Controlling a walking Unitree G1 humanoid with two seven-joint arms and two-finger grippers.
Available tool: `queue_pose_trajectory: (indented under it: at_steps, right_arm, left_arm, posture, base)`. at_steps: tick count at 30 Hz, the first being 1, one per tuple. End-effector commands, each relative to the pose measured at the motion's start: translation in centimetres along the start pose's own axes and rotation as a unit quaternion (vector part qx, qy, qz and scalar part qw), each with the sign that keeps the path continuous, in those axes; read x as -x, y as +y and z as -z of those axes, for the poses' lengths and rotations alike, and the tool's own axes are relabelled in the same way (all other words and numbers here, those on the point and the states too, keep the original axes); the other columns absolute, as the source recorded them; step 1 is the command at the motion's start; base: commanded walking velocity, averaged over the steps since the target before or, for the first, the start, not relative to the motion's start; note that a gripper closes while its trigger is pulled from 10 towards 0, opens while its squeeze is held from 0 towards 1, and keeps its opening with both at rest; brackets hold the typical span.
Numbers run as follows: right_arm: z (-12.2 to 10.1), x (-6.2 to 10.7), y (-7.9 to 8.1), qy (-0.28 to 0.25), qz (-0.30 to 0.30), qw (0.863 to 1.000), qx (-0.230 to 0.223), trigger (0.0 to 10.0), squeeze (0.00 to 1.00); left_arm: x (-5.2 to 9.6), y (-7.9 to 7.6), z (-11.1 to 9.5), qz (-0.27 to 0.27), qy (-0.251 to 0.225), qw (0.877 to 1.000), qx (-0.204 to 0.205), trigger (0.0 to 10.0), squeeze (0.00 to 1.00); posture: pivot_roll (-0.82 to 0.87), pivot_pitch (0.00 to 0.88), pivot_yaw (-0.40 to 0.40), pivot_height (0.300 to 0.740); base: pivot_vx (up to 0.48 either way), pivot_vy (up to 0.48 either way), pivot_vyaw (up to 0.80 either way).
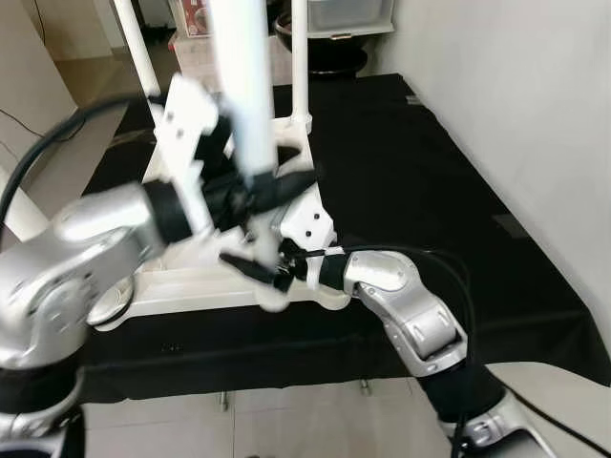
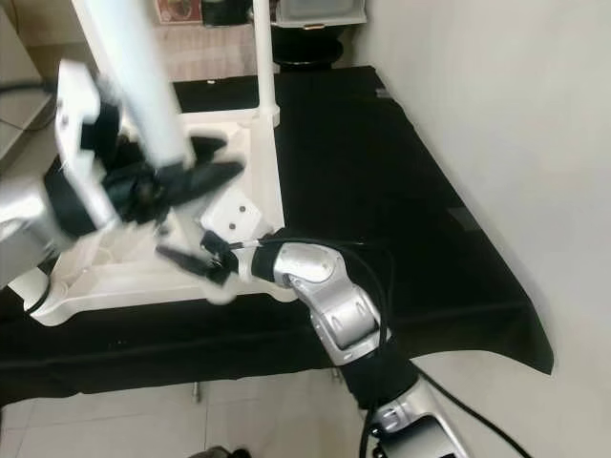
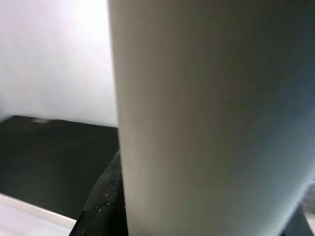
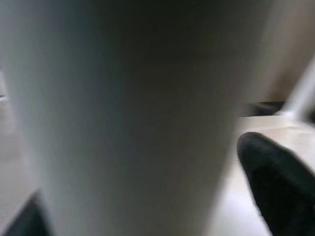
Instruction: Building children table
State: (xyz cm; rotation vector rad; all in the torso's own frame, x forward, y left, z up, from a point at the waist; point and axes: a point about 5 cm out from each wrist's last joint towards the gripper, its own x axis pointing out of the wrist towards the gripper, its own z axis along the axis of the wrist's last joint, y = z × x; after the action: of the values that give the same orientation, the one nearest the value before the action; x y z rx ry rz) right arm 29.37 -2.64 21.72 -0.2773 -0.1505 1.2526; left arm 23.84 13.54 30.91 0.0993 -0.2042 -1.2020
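**Both grippers on the near table leg**

I see a black cloth (image 1: 410,172) spread over a work table beside a white wall (image 1: 535,95). On it lies the white children's table (image 1: 220,286), upside down, its top flat on the cloth and its legs pointing up. Two far legs (image 1: 300,57) stand at the back corners.

The near white leg (image 1: 243,86) rises upright towards my camera, its lower end hanging free above the tabletop. My left gripper (image 1: 258,191) is around this leg about halfway up, its black fingers (image 1: 286,183) spread to either side of the tube. My right gripper (image 1: 258,267) reaches in low, at the base of the same leg, one finger (image 4: 275,182) beside the tube; I cannot tell whether it is pinching. Both wrist views are blurred, with the white tube very close.
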Motion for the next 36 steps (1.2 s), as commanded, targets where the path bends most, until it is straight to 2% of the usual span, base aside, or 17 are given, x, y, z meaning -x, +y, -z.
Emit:
queue_pose_trajectory:
  at_steps: [1, 3, 4, 5, 6, 7, 9, 13, 14, 17, 20, 23, 25, 27, 36]
  right_arm:
    - [-0.8, -0.1, -0.3, 0.008, -0.040, 0.999, -0.001, 10.0, 1.00]
    - [-0.8, -0.1, -0.3, 0.008, -0.040, 0.999, -0.001, 10.0, 1.00]
    - [-0.6, 0.0, 0.0, 0.027, -0.072, 0.997, -0.022, 10.0, 1.00]
    - [-0.3, -0.3, 0.2, 0.047, -0.084, 0.994, -0.059, 10.0, 0.21]
    - [-0.2, -0.5, 0.4, 0.060, -0.088, 0.990, -0.092, 10.0, 0.00]
    - [-0.2, -0.5, 0.4, 0.060, -0.088, 0.990, -0.092, 10.0, 0.00]
    - [-0.3, -1.2, 0.7, 0.066, -0.089, 0.984, -0.139, 10.0, 0.00]
    - [-0.5, -1.4, 1.0, 0.059, -0.095, 0.984, -0.142, 10.0, 0.00]
    - [-0.9, -1.7, 1.9, 0.034, -0.119, 0.982, -0.146, 0.0, 0.00]
    - [-1.1, -1.8, 2.2, 0.024, -0.129, 0.980, -0.147, 0.0, 0.00]
    - [-1.7, -2.0, 2.4, -0.007, -0.132, 0.980, -0.147, 0.0, 0.00]
    - [-3.1, -2.3, 2.4, -0.061, -0.133, 0.979, -0.142, 0.0, 0.00]
    - [-3.1, -2.3, 2.4, -0.061, -0.133, 0.979, -0.142, 0.0, 0.00]
    - [-3.9, -2.4, 2.5, -0.093, -0.136, 0.977, -0.135, 0.0, 0.00]
    - [-5.1, -2.6, 3.0, -0.149, -0.137, 0.971, -0.127, 0.0, 0.00]
  left_arm:
    - [-0.2, -2.5, 0.9, 0.133, 0.020, 0.990, 0.039, 0.0, 0.00]
    - [-0.2, -2.5, 0.9, 0.133, 0.020, 0.990, 0.039, 0.0, 0.00]
    - [0.1, -2.8, 1.2, 0.162, 0.034, 0.985, 0.038, 0.0, 0.00]
    - [0.1, -3.0, 1.4, 0.180, 0.042, 0.982, 0.033, 0.0, 0.00]
    - [0.0, -3.0, 1.5, 0.190, 0.045, 0.980, 0.026, 0.0, 0.00]
    - [0.0, -3.0, 1.5, 0.190, 0.045, 0.980, 0.026, 0.0, 0.00]
    - [-0.4, -2.9, 1.4, 0.195, 0.038, 0.980, 0.016, 0.0, 0.00]
    - [-0.7, -2.9, 1.3, 0.196, 0.031, 0.980, 0.013, 0.0, 0.00]
    - [-1.1, -3.0, 1.2, 0.203, 0.018, 0.979, 0.009, 0.0, 0.00]
    - [-1.2, -3.0, 1.2, 0.206, 0.013, 0.978, 0.009, 0.0, 0.00]
    - [-1.3, -3.0, 1.1, 0.209, 0.005, 0.978, 0.007, 0.0, 0.00]
    - [-1.4, -2.7, 1.0, 0.206, -0.008, 0.978, 0.005, 0.0, 0.00]
    - [-1.4, -2.7, 1.0, 0.206, -0.008, 0.978, 0.005, 0.0, 0.00]
    - [-1.5, -2.6, 0.9, 0.203, -0.015, 0.979, 0.005, 0.0, 0.00]
    - [-1.6, -2.4, 0.9, 0.198, -0.022, 0.980, 0.002, 0.0, 0.00]
  posture:
    - [0.06, 0.047, 0.015, 0.740]
    - [0.06, 0.047, 0.015, 0.740]
    - [0.06, 0.048, 0.011, 0.740]
    - [0.06, 0.050, 0.003, 0.740]
    - [0.05, 0.052, -0.003, 0.740]
    - [0.05, 0.052, -0.003, 0.740]
    - [0.05, 0.054, -0.006, 0.740]
    - [0.05, 0.056, -0.009, 0.740]
    - [0.05, 0.056, -0.008, 0.740]
    - [0.05, 0.056, -0.008, 0.740]
    - [0.04, 0.055, -0.004, 0.740]
    - [0.04, 0.052, 0.001, 0.740]
    - [0.04, 0.052, 0.001, 0.740]
    - [0.04, 0.048, 0.002, 0.740]
    - [0.05, 0.043, 0.000, 0.740]
  base:
    - [0.000, 0.000, 0.00]
    - [0.000, 0.000, 0.00]
    - [0.000, 0.000, 0.00]
    - [0.000, 0.000, 0.00]
    - [0.000, 0.000, 0.00]
    - [0.000, 0.000, 0.00]
    - [0.000, 0.000, 0.00]
    - [0.000, 0.000, 0.00]
    - [0.000, 0.000, 0.00]
    - [0.000, 0.000, 0.00]
    - [0.000, 0.000, 0.00]
    - [0.000, 0.000, 0.00]
    - [0.000, 0.000, 0.00]
    - [0.000, 0.000, 0.00]
    - [0.000, 0.000, 0.00]
